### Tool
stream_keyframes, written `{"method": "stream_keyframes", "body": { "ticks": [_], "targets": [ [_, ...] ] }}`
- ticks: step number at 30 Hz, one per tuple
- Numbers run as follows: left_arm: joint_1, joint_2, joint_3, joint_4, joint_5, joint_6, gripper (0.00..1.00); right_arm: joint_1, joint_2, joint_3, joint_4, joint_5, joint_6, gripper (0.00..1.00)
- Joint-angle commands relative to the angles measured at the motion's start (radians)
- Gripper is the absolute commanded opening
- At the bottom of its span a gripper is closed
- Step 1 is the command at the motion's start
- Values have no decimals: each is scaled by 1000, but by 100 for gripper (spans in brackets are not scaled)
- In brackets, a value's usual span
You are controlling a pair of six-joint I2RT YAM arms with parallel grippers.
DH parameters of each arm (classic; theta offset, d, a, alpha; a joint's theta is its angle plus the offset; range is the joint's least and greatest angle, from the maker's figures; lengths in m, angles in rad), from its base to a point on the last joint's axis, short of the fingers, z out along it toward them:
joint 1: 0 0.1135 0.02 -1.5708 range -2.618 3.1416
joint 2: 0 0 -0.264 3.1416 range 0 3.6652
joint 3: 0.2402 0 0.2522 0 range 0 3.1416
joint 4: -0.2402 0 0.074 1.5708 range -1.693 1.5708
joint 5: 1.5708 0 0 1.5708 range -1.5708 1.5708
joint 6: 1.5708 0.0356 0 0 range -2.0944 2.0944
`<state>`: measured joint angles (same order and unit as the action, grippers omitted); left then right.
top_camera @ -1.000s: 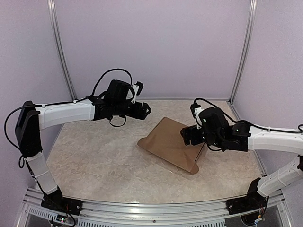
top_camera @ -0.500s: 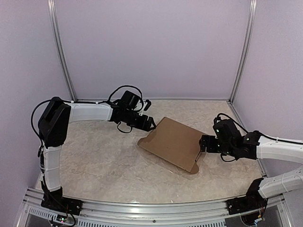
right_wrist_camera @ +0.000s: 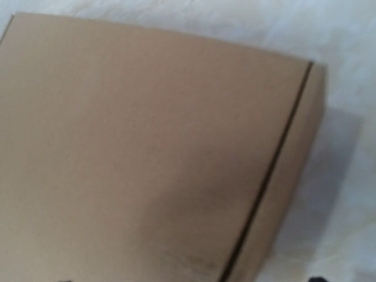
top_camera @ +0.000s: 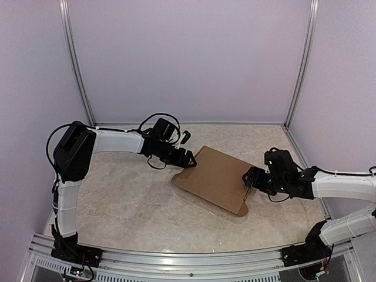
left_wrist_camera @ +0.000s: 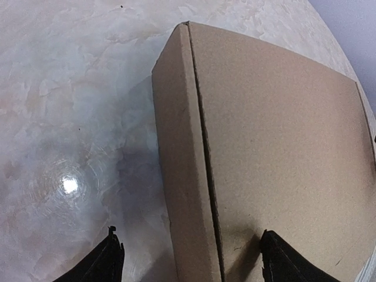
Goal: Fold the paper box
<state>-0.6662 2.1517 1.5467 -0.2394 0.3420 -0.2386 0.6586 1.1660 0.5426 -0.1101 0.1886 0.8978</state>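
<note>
Left wrist: your left gripper (left_wrist_camera: 188,247) straddles box (left_wrist_camera: 270,135) edge, frame bottom, jaws apart; right gripper (top_camera: 251,178) at box's right edge, jaws unreadable.

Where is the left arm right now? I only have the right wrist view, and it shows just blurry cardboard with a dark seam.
Observer: From above, the left fingers are at the far-left edge of the paper box, across from your side.
Operator: Are they gripping it?
Observer: No. The left wrist view shows them spread open across the side wall, with one tip over the table and the other over the box top.
Operator: And my own arm?
Observer: From above, the right fingers are at the box's right edge. I cannot tell whether they are open.
</note>
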Motion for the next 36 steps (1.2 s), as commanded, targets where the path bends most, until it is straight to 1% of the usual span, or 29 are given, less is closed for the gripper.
{"method": "stream_keyframes", "body": {
  "ticks": [1, 6, 11, 14, 18, 20, 25, 29, 32, 36],
  "targets": [
    [5, 9, -57, 42, 28, -34, 75, -16, 63, -15, 105, -88, 50, 81],
    [5, -28, -149, 100, 44, -65, 68, -17, 102, -21, 159, -97, 73, 76],
    [5, -62, -231, 147, 44, -101, 62, -17, 134, -26, 195, -112, 85, 73],
    [6, -96, -292, 181, 26, -145, 58, -17, 160, -25, 224, -141, 74, 72],
    [4, -162, -414, 245, -3, -220, 54, -17, 187, -7, 238, -184, 42, 68],
    [0, -205, -489, 280, -41, -253, 54, -17, 198, -3, 245, -186, 24, 66],
    [-33, -321, -665, 310, -115, -324, 54, -17, 233, 25, 253, -266, -35, 60],
    [-53, -408, -766, 322, -160, -387, 56, -17, 263, 52, 283, -333, -70, 57],
    [-78, -487, -818, 322, -205, -411, 56, -17, 267, 61, 295, -356, -87, 57],
    [-86, -552, -839, 289, -239, -411, 59, -17, 266, 103, 256, -356, -127, 57]
  ]
}}
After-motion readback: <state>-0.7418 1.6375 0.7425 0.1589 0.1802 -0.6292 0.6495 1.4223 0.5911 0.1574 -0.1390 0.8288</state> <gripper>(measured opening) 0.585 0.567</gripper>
